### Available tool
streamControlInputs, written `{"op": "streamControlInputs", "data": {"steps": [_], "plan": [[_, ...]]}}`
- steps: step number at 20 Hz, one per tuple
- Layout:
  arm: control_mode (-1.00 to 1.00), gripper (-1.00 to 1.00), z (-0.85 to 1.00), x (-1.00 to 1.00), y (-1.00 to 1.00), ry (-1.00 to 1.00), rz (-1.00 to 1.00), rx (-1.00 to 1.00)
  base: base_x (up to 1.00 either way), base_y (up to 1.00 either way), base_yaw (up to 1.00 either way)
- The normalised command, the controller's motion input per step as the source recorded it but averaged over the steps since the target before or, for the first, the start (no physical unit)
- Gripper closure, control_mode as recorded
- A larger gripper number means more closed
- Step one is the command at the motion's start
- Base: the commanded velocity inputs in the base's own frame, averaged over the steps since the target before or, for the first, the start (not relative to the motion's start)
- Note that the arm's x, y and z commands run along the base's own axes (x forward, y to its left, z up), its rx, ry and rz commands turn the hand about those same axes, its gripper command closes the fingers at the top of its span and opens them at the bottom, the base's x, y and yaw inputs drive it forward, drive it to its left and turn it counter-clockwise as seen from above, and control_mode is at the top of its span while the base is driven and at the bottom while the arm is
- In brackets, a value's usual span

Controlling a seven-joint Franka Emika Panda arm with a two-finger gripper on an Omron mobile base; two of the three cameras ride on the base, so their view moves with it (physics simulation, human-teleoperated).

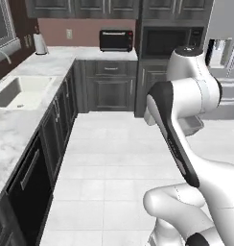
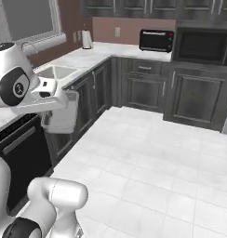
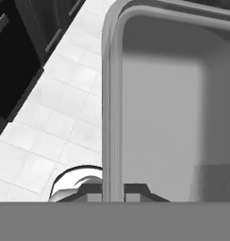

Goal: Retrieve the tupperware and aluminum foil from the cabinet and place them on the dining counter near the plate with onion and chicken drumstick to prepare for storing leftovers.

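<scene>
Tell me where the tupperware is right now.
The tupperware hangs from the shut gripper, clamped by one wall, above the tiled floor beside the dark lower cabinets.

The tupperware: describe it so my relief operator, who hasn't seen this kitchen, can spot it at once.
Find the white robot arm over the pale tiled floor between the dark cabinets. At its end, the gripper is shut on one wall of the tupperware, held in the air. It is a small, boxy, pale grey translucent container with rounded corners, open and empty, unlike the black toaster oven or the white paper towel roll on the counter.

The tupperware (image 3: 164,117) runs off the hand view's top and right edges
</scene>
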Motion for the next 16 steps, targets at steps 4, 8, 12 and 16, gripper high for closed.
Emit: {"op": "streamControlInputs", "data": {"steps": [4, 8, 12, 16], "plan": [[1.00, 1.00, 0.00, 0.00, 0.00, 0.00, 0.00, 0.00, 0.53, -0.11, -0.65], [1.00, 1.00, 0.00, 0.00, 0.00, 0.00, 0.00, 0.00, 0.71, -0.08, -0.60], [1.00, 1.00, 0.00, 0.00, 0.00, 0.00, 0.00, 0.00, 0.90, -0.01, -0.54], [1.00, 1.00, 0.00, 0.00, 0.00, 0.00, 0.00, 0.00, 1.00, 0.01, -0.45]]}}
